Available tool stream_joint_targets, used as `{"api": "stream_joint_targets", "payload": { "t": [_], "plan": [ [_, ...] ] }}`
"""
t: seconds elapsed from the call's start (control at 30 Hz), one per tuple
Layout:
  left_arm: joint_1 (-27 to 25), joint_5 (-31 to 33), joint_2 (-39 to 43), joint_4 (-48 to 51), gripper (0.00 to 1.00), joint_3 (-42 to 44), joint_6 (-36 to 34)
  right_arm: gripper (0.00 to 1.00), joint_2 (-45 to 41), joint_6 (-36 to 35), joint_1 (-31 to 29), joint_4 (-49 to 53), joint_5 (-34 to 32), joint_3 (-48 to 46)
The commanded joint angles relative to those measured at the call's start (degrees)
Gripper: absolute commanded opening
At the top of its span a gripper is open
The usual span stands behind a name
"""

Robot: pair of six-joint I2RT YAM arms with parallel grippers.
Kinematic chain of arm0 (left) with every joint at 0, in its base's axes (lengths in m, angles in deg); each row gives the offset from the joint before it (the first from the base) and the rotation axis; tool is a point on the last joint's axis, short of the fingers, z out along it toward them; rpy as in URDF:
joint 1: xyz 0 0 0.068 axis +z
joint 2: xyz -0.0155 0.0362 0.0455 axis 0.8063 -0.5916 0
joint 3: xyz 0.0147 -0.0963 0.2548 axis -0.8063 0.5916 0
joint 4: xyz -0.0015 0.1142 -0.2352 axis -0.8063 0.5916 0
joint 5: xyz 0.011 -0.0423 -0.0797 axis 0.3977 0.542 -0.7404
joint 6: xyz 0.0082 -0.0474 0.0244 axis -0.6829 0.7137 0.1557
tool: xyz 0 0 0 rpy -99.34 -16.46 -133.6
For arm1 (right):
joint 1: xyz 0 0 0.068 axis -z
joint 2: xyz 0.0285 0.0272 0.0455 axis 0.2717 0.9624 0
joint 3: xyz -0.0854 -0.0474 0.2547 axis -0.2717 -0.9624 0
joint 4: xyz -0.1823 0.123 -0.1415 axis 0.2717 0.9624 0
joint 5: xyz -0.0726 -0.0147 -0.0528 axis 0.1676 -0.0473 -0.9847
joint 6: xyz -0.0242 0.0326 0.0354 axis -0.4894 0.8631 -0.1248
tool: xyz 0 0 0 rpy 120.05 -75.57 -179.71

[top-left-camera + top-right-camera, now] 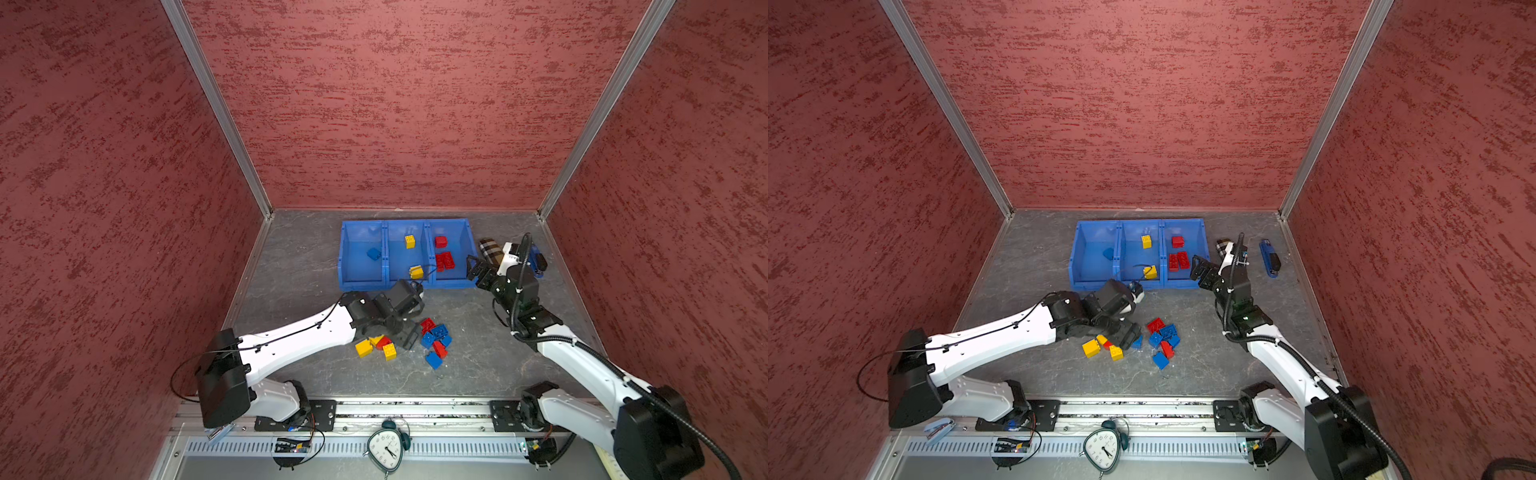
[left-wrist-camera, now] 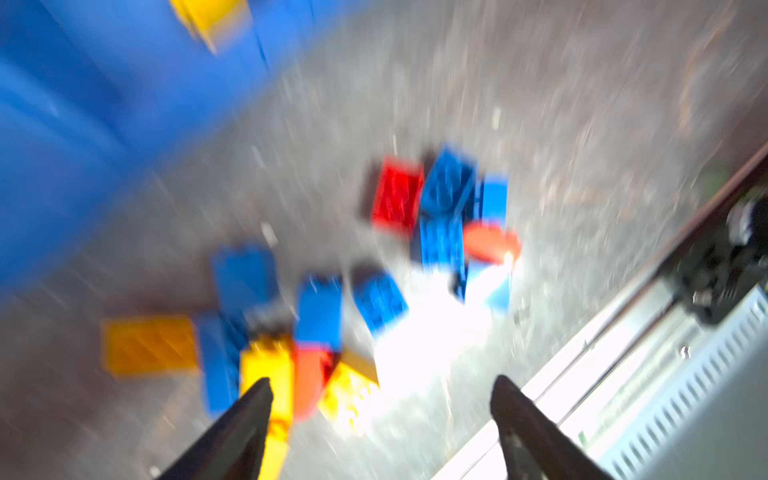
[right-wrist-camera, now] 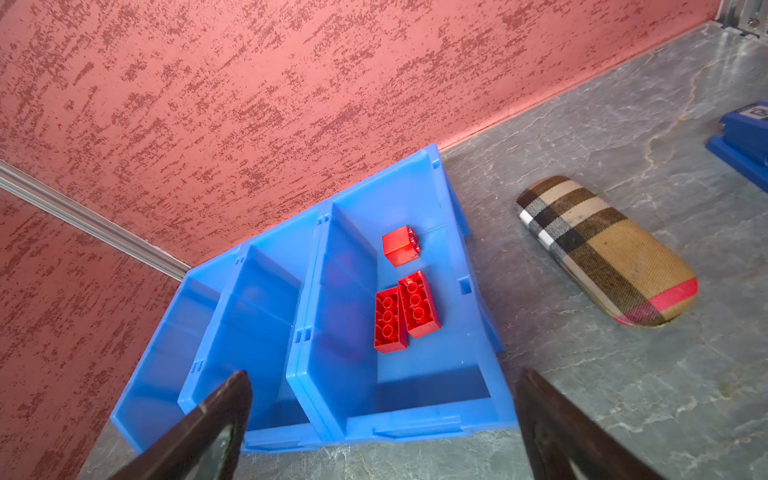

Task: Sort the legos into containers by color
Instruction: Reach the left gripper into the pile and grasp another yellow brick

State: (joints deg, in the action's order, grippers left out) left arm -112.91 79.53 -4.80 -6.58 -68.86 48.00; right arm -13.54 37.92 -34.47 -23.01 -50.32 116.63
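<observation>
Left wrist view, badly blurred: loose legos (image 2: pixel 397 193) lie heaped on the grey table (image 2: pixel 582 104), red, blue and yellow mixed, many touching. Both top views show two clusters just beside each other, in front of the bins (image 1: pixel 361 284) and apart from them.

Already sorted: one blue brick (image 1: pixel 373 253) in the left compartment, two yellow bricks (image 1: pixel 410 241) in the middle, three red bricks (image 1: pixel 444 259) in the right.

Judgement: the pieces look light, rigid, smooth-walled and not fragile. They would likely skid or twist if pinched on a corner. The best hold is across two flat opposite sides, below the studs. The outlying blue brick (image 1: pixel 433 360) seems to have free sides.

Tools: left gripper (image 2: pixel 382 415) is well above the table, beside the yellow-red cluster, jaws spread, nothing between them. The right gripper (image 3: pixel 384 395) hovers at the red compartment's front wall, jaws wide, empty.

A plaid case (image 3: pixel 606 249) and a stapler (image 3: pixel 744 141) lie beyond, not involved.
</observation>
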Motion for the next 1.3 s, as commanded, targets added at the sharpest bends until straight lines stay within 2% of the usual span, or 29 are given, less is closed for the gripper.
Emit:
{"api": "stream_joint_targets", "payload": {
  "t": [0.0,0.1,0.2,0.37,0.53,0.77,0.93,1.07,1.17,1.27],
  "plan": [
    [-1.13,1.72,-1.45,7.46,0.79,1.64,12.73,0.99,-0.41,0.76,-0.01,-2.74,-1.27,-0.84],
    [-3.08,3.99,-3.94,7.08,0.78,1.16,22.55,0.99,-0.41,2.31,-0.02,-3.79,-1.03,-1.93],
    [-3.36,5.90,-8.02,7.90,0.73,1.19,28.37,0.99,-0.75,3.40,-0.02,-5.43,-0.60,-3.37],
    [-3.23,0.20,-13.94,3.36,0.69,0.84,28.60,0.99,-1.72,3.22,-0.01,-5.78,-0.13,-4.18],
    [-2.08,3.69,-17.81,3.19,0.65,0.49,29.60,0.99,-2.95,2.67,0.01,-5.92,-0.06,-4.74],
    [-0.58,3.98,-21.84,0.56,0.61,-0.36,26.97,0.99,-4.19,1.86,-0.02,-5.90,0.60,-5.38],
    [-0.87,5.51,-19.86,0.94,0.45,0.79,28.28,0.99,-4.19,1.49,-0.02,-5.51,1.48,-5.46],
    [-3.48,9.13,-15.11,3.64,0.30,1.09,29.43,0.99,-4.18,0.62,-0.03,-5.39,2.90,-5.47],
    [-5.99,16.16,-8.43,5.94,0.27,0.31,28.45,0.99,-4.57,-0.14,0.01,-4.75,3.10,-4.80],
    [-3.93,20.70,-1.92,4.80,0.27,-1.53,25.14,0.99,-5.11,-0.25,-0.02,-4.60,2.41,-4.60]
  ]
}}
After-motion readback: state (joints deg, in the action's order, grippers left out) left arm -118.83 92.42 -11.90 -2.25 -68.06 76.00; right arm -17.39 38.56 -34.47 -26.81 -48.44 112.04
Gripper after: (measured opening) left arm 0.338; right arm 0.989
